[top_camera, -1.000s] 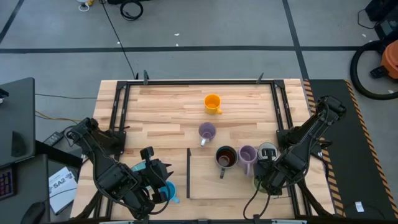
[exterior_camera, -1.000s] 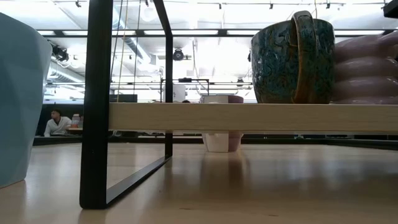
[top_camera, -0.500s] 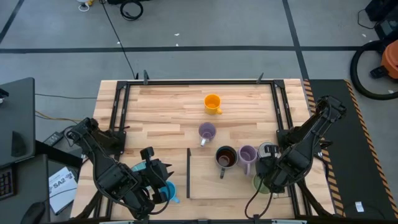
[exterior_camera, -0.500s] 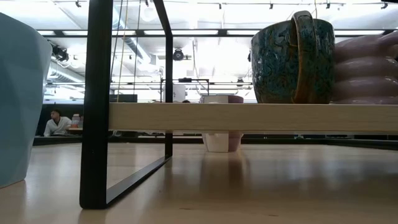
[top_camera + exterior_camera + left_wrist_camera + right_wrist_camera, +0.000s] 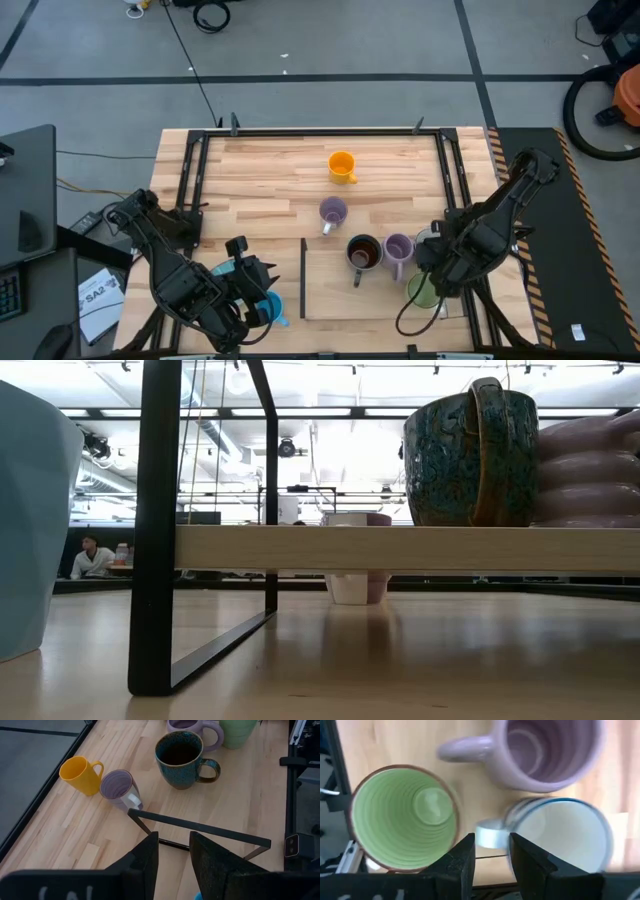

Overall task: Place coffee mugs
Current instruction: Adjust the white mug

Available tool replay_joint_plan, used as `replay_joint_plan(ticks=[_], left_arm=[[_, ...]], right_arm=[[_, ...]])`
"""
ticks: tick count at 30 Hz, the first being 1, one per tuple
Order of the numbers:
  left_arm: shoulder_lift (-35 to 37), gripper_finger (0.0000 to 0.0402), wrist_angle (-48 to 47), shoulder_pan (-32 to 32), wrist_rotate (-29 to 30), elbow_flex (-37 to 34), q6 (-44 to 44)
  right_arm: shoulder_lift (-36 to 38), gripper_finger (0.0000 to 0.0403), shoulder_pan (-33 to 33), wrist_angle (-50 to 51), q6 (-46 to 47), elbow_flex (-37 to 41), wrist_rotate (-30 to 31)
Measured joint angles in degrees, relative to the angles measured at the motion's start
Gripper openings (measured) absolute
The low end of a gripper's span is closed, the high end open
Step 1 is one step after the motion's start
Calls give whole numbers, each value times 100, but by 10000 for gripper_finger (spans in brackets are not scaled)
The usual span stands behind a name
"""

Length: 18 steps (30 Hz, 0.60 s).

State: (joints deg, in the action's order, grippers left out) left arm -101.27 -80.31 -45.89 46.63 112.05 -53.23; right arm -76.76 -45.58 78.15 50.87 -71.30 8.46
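From the high view I take the dark teal mug [image 5: 362, 251] as my landmark, sitting on the raised wooden board [image 5: 330, 295] at the table's near side. Touching its right side is a purple mug [image 5: 398, 247], and beyond that the right gripper [image 5: 432, 262] hangs over the board's right end, above a white mug [image 5: 430, 240] and a green mug [image 5: 422, 290]. A second purple mug [image 5: 332, 212] stands just behind-left of the dark teal mug, off the board, and the orange mug [image 5: 342, 166] stands farther back still. The left gripper [image 5: 262, 290] waits well to the left of the dark teal mug, beside a bright blue mug [image 5: 268, 305].

In the low view the dark teal mug [image 5: 470, 455] sits on the board with the purple mug [image 5: 590, 470] against it. A teal mug [image 5: 35, 520] fills the edge far to its left.

In the left wrist view I see the left gripper [image 5: 174, 851] with a narrow gap between its fingers and nothing held, facing the dark teal mug [image 5: 181, 759] past a black frame [image 5: 200, 827].

In the right wrist view the right gripper [image 5: 491, 851] is slightly parted and empty, straddling the white mug's [image 5: 560, 835] handle, with the green mug [image 5: 404, 816] and purple mug [image 5: 545, 752] alongside.
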Motion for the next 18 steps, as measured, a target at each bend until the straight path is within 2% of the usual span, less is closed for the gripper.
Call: replay_joint_plan(ticks=[9,18], left_arm=[[0,116,0,2,0,0,0],[0,116,2,0,0,0,0]], right_arm=[[418,126,193,766,-23,-1,824],[212,126,290,685,-327,276,814]])
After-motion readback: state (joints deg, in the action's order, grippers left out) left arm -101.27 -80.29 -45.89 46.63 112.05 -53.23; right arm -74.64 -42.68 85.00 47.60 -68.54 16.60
